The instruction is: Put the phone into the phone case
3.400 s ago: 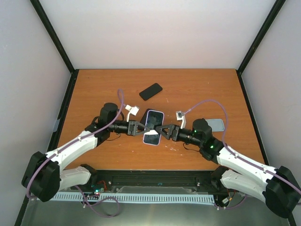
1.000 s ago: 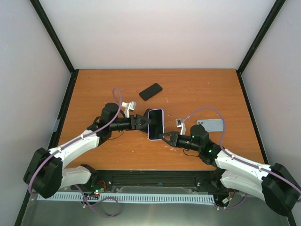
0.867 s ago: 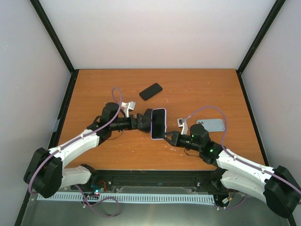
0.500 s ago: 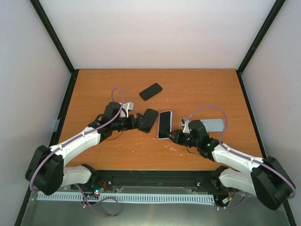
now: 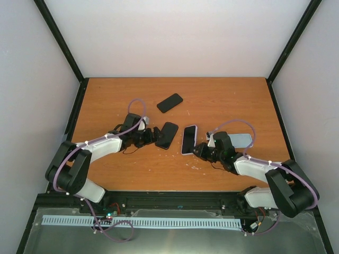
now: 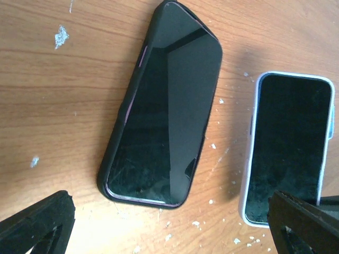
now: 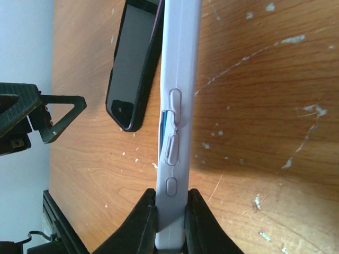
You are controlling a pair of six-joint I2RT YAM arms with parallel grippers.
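**A:** L hand first?

**B:** The left hand (image 6: 169,225) is released, fingers (image 6: 37,222) spread as wide as they go, nothing between them. Just ahead of the tips is the black-cased phone (image 6: 159,106), flat on the tabletop (image 5: 228,100), screen up. It's angled a bit off the hand's line and clear of both fingers.

**A:** And the R one?

**B:** The right hand (image 7: 170,196) is clenched on the lilac-cased phone (image 7: 179,79). It pinches one short end, one finger on the screen face and one on the back. The long side w/ the buttons faces the wrist cam, and a thin blue strip shows next to them.

**A:** Lying flat?

**B:** No, it's tipped up off flat, screen turned toward the L hand. Can't tell if its lower edge touches the wood.

**A:** How do the two phones sit?

**B:** Side by side, near each other but apart, w/ bare wood between. Seen from the R hand, the black one is just beyond the lilac one's screen side. The L hand's tips are further out that way.

**A:** Anything farther off?

**B:** A grey case (image 5: 244,141) sits behind the R hand, close by the wrist and partly hidden by the arm. A bare black phone (image 5: 169,102) lies well past both hands toward the far edge, flat, approx diagonal.
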